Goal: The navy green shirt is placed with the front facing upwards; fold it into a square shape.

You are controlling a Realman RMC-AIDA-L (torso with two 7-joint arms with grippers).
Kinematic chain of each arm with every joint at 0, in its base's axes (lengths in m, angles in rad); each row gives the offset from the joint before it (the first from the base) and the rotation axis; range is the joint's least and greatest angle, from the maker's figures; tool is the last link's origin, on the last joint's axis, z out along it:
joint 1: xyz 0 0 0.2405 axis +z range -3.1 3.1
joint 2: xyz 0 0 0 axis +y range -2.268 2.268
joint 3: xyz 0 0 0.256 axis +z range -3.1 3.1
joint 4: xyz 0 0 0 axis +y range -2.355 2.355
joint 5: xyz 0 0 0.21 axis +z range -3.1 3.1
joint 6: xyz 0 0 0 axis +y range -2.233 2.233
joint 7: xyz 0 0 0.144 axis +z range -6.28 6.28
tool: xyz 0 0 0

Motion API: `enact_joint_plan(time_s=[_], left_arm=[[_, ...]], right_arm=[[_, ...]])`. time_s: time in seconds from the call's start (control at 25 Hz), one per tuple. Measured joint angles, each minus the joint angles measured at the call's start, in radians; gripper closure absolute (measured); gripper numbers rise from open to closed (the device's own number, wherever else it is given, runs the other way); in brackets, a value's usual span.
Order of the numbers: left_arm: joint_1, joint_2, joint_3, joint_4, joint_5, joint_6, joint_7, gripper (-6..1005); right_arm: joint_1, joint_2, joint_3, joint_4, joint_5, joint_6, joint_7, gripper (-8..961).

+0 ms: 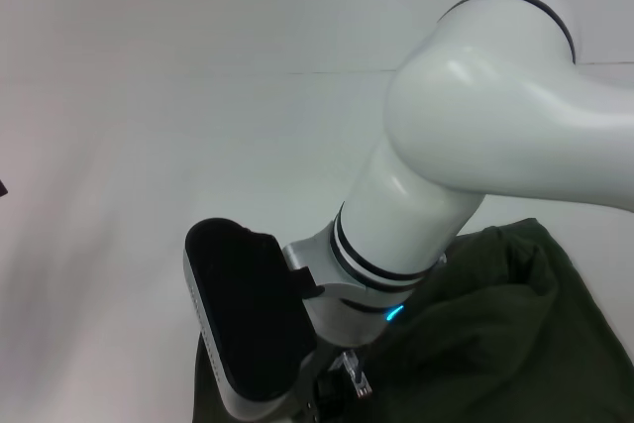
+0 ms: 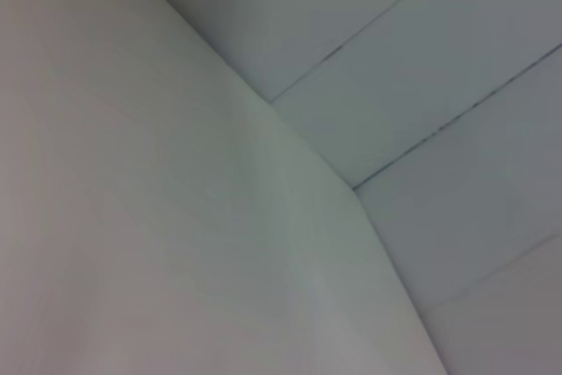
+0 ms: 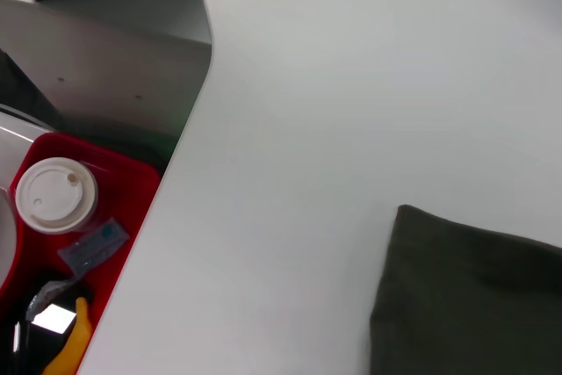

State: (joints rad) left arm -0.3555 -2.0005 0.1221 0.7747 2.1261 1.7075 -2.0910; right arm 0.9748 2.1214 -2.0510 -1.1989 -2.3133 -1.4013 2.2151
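Right arm [image 1: 475, 146] over navy green shirt [image 1: 505, 334] on table [image 1: 149, 146], end effector state unclear

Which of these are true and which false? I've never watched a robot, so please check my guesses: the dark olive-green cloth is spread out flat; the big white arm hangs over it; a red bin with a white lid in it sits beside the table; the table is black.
1. The dark olive-green cotton shirt lies spread out flat. False: it is bunched, with raised folds.
2. The large white right arm reaches over the shirt in the head view. True.
3. A red bin holding a round white lid sits beside the table's edge. True.
4. The table is black. False: it is white.
5. The shirt's chest print is showing. False: only plain green cloth is visible.
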Motion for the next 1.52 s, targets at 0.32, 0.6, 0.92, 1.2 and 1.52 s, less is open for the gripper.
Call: enact_joint_plan(time_s=[0.32, 0.6, 0.92, 1.2, 1.52], left_arm=[[0.001, -0.003, -0.002, -0.008, 0.0, -0.007, 0.01, 66], [0.001, -0.005, 0.004, -0.016, 0.0, -0.006, 0.024, 66], [0.002, -0.006, 0.005, -0.027, 0.0, 0.0, 0.034, 66], [0.0, -0.006, 0.007, -0.028, -0.003, 0.005, 0.044, 66], [0.002, -0.006, 0.007, -0.028, -0.001, 0.008, 0.05, 66]], right_arm=[[-0.022, 0.0, -0.042, 0.026, -0.011, 0.058, -0.003, 59], [-0.032, 0.0, -0.049, 0.043, -0.013, 0.091, -0.006, 81], [-0.031, 0.0, -0.049, 0.04, -0.014, 0.092, 0.005, 141], [-0.029, 0.0, -0.049, 0.032, -0.014, 0.09, 0.015, 330], [-0.03, 0.0, -0.047, 0.03, -0.014, 0.094, 0.039, 673]])
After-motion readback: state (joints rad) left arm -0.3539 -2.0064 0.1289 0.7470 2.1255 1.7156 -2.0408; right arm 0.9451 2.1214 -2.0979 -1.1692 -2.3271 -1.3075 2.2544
